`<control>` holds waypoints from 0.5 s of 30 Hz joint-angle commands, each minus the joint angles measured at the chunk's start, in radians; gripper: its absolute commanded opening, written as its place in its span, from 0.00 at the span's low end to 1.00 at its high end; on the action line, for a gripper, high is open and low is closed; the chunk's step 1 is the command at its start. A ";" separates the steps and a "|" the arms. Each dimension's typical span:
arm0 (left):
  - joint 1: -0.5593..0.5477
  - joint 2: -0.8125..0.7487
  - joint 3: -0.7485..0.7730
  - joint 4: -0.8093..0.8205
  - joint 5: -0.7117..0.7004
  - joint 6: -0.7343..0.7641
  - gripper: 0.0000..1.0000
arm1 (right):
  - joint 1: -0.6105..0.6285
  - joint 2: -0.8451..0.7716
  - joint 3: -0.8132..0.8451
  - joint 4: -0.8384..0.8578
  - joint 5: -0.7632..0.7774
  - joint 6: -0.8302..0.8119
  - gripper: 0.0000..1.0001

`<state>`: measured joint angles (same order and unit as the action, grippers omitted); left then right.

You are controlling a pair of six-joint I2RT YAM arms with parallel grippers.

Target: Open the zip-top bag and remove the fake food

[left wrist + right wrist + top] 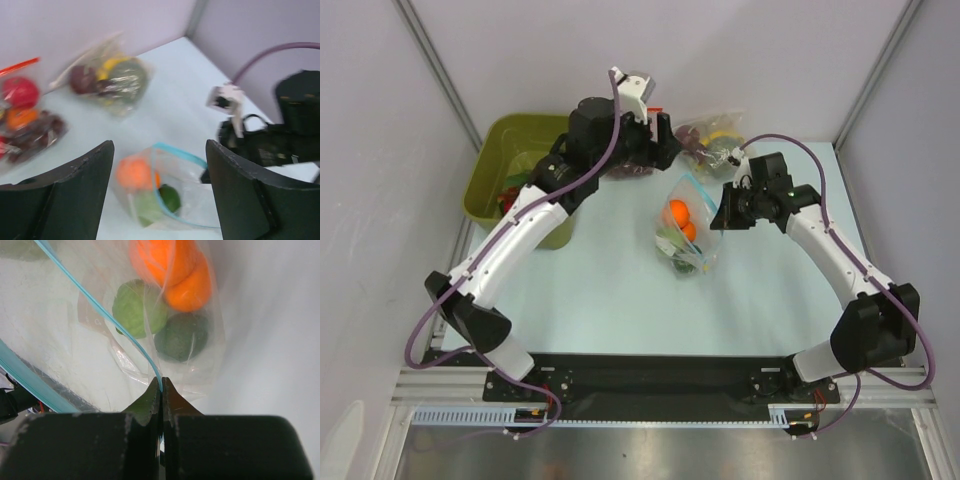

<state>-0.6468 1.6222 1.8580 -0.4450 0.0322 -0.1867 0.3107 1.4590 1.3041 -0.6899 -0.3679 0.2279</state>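
The zip-top bag (686, 232) with a light-blue zip strip hangs open at mid-table. It holds the fake food: orange fruits (679, 211), a light green one (134, 307) and a dark green one (181, 336). My right gripper (161, 381) is shut on the bag's blue zip edge and holds the mouth up at the bag's right side (725, 213). My left gripper (160, 150) is open and empty, behind and above the bag (167, 185), near the back of the table (660, 135).
An olive-green bin (510, 165) stands at the back left. Another clear bag with purple, yellow and green fruit (715, 135) lies at the back right. A bag with a red-orange zip and red fruit (22, 120) lies behind the left gripper.
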 commanded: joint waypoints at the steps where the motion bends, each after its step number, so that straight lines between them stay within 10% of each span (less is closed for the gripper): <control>1: -0.027 0.042 0.027 0.055 0.205 -0.055 0.78 | 0.004 -0.042 0.037 -0.005 0.014 -0.002 0.00; 15: -0.137 0.172 0.015 -0.089 0.344 -0.019 0.63 | 0.002 -0.068 0.023 -0.003 0.012 0.008 0.00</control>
<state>-0.7891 1.8030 1.8626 -0.5007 0.3660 -0.2089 0.3107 1.4364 1.3041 -0.6907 -0.3634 0.2344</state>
